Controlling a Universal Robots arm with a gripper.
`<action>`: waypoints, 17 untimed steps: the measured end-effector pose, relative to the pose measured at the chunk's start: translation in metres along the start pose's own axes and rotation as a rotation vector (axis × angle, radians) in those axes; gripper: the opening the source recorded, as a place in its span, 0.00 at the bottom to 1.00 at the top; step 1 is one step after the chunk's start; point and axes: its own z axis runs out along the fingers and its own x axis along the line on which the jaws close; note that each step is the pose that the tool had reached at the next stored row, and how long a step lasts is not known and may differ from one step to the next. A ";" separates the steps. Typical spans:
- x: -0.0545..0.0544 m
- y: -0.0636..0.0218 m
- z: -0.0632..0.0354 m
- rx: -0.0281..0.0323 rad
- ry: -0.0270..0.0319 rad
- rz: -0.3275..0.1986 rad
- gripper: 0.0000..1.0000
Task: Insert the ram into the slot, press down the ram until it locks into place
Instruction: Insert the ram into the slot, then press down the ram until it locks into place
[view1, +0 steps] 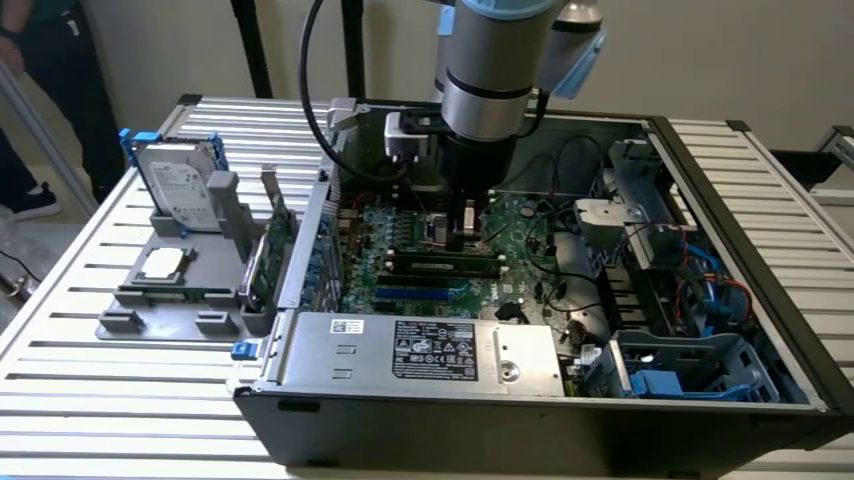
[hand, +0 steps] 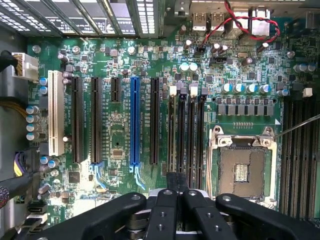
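My pincer (hand: 176, 192) is closed narrow, pressing the ram (hand: 176, 180) edge-down into its slot (hand: 181, 130) at the frame's centre, so the push runs straight into the socket. Beyond stand the blue socket (hand: 134, 120) and the processor socket (hand: 243, 167).

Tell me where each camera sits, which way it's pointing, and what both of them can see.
Exterior view: off the arm, above the table, looking down into the open computer case; the arm reaches in, gripper over the motherboard.
Wrist view: on the wrist, facing straight down at the motherboard; the gripper closes on the ram.
Shared: motherboard, blue socket, gripper.
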 end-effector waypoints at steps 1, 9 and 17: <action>0.000 0.0000 0.0000 0.0000 0.0001 0.000 0.11; 0.000 0.0000 0.0000 -0.0001 0.0001 0.000 0.11; 0.000 -0.0001 0.0040 0.0009 0.0002 0.000 0.11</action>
